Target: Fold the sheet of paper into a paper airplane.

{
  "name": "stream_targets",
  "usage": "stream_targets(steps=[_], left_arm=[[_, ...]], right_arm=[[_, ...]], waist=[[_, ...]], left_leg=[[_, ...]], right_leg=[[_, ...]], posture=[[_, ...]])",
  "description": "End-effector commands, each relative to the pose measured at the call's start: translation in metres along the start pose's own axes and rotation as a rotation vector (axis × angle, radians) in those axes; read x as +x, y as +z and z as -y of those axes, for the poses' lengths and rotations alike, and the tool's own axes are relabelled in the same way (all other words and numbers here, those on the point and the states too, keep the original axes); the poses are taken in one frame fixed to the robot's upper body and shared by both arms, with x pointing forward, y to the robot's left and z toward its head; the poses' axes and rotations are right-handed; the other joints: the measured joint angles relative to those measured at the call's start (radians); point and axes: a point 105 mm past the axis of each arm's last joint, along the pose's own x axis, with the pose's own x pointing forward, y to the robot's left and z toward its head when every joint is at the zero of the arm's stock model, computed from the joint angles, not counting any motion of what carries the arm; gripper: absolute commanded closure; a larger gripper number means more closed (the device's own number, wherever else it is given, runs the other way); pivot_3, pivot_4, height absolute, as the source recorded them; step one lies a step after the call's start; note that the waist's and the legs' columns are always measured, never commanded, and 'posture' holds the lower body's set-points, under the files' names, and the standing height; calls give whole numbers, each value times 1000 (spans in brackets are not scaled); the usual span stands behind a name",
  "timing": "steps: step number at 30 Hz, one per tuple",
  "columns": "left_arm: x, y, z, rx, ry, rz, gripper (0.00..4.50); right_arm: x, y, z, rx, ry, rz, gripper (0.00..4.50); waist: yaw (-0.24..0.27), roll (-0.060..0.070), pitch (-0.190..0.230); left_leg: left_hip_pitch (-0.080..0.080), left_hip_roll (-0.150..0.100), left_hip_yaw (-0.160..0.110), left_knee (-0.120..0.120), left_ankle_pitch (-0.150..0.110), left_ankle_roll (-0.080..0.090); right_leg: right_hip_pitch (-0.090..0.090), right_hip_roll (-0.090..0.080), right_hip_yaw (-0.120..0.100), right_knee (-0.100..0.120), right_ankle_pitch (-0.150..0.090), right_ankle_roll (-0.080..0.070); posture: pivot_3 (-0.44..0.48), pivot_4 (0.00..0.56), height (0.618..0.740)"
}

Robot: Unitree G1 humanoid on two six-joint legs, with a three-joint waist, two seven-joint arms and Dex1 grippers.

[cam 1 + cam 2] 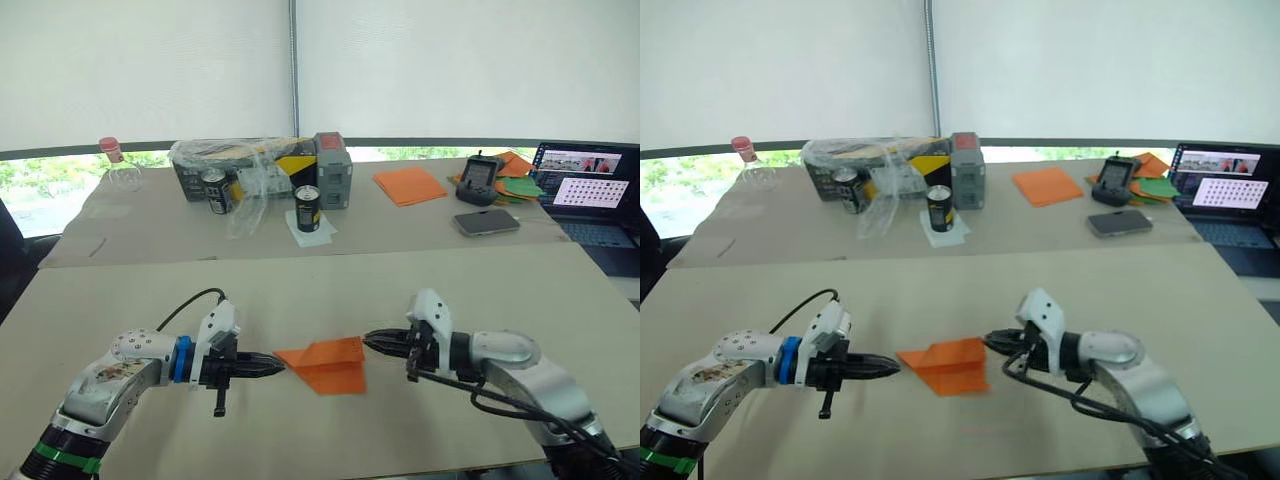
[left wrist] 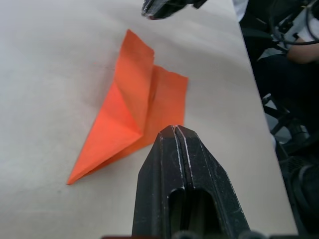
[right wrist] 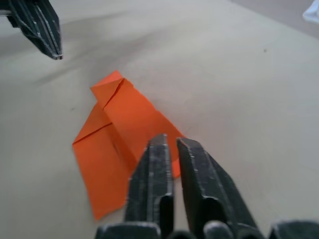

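The paper airplane (image 1: 325, 364), a folded orange wedge, is seen lying flat on the near part of the table (image 1: 300, 290), between the two pincers. The left pincer (image 1: 281, 366) is pressed closed just beside its pointed left end. The right pincer (image 1: 368, 343) is held narrowly parted at its right edge.

The paper airplane (image 1: 325, 364) is lying on the near table (image 1: 500, 280), between the left gripper (image 1: 278, 367) at its left and the right gripper (image 1: 370, 343) at its right. Two cans (image 1: 308, 209), a phone (image 1: 487, 222) and a laptop (image 1: 590, 190) are sitting behind.
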Motion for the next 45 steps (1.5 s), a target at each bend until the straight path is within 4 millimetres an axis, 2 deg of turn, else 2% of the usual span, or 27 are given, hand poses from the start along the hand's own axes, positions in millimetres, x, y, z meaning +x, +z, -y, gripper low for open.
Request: stream_targets(steps=[1,3,6,10,15,20,24,25,28,32,34,38,42,45], left_arm=[[-5,3,0,41,43,-9,4500],[-6,2,-1,53,72,-9,4500],[-8,2,-1,50,100,-5,4500],[-10,4,0,44,123,14,4500],[-20,21,-3,93,179,91,4500],[-27,15,0,86,199,83,4500],[-28,15,-1,77,215,96,4500],[-28,15,-1,78,215,94,4500],[-27,13,-1,74,206,88,4500],[-26,12,-1,68,195,81,4500],[-26,13,-3,67,194,80,4500],[-28,14,-6,66,191,78,4500],[-26,16,-7,64,173,88,4500],[-26,17,-9,65,172,90,4500]], right_arm=[[-8,8,9,39,-19,11,2583],[-9,9,9,105,10,3,1937],[-7,8,7,208,77,-7,1937],[6,4,7,247,143,-16,1937],[16,0,14,265,179,-34,1937],[22,1,12,284,230,-21,1937],[28,0,-6,264,320,-36,3063],[29,0,-9,264,334,-37,3504],[33,1,-10,257,334,-20,4458],[33,4,-8,225,322,-8,4458],[30,15,-6,173,316,23,4458],[21,51,4,-77,272,113,4458],[16,82,13,-527,210,139,4458],[19,91,14,-767,161,175,4458]], waist=[[-2,0,0],[-2,0,0],[-1,0,0],[0,0,0],[0,0,0],[-1,0,0],[-1,0,0],[-1,0,0],[-1,0,0],[-1,0,0],[-1,0,0],[-1,1,1],[-2,1,1],[-2,1,1]], left_leg=[[0,0,0,0,0,0],[0,0,0,0,0,0],[-1,0,0,0,0,0],[-1,0,0,0,0,0],[-1,0,0,0,0,0],[-1,0,0,0,0,0],[-2,0,0,0,0,0],[-2,0,0,0,0,0],[-2,0,0,0,0,0],[-1,0,0,0,0,0],[-1,0,0,0,0,0],[-2,0,0,0,0,0],[-1,-1,0,0,0,0],[-1,0,0,0,0,0]], right_leg=[[0,0,0,0,0,0],[0,0,0,0,0,0],[0,-1,0,0,0,0],[0,-1,0,-1,0,0],[-1,-1,0,-1,0,0],[-1,-2,0,-2,0,0],[-1,-1,0,-1,0,0],[-1,-2,0,-1,0,0],[-1,-2,0,-1,0,0],[-1,-2,0,-1,0,0],[-1,-1,0,-1,0,0],[-1,0,0,-1,0,0],[-1,2,-2,-1,0,0],[-1,2,-3,-1,0,0]], posture=[[0,150,740],[0,150,740],[0,150,740],[0,150,740],[0,150,740],[0,150,740],[0,150,740],[0,150,740],[0,150,740],[0,150,740],[0,150,740],[0,150,740],[0,150,740],[0,150,740]])
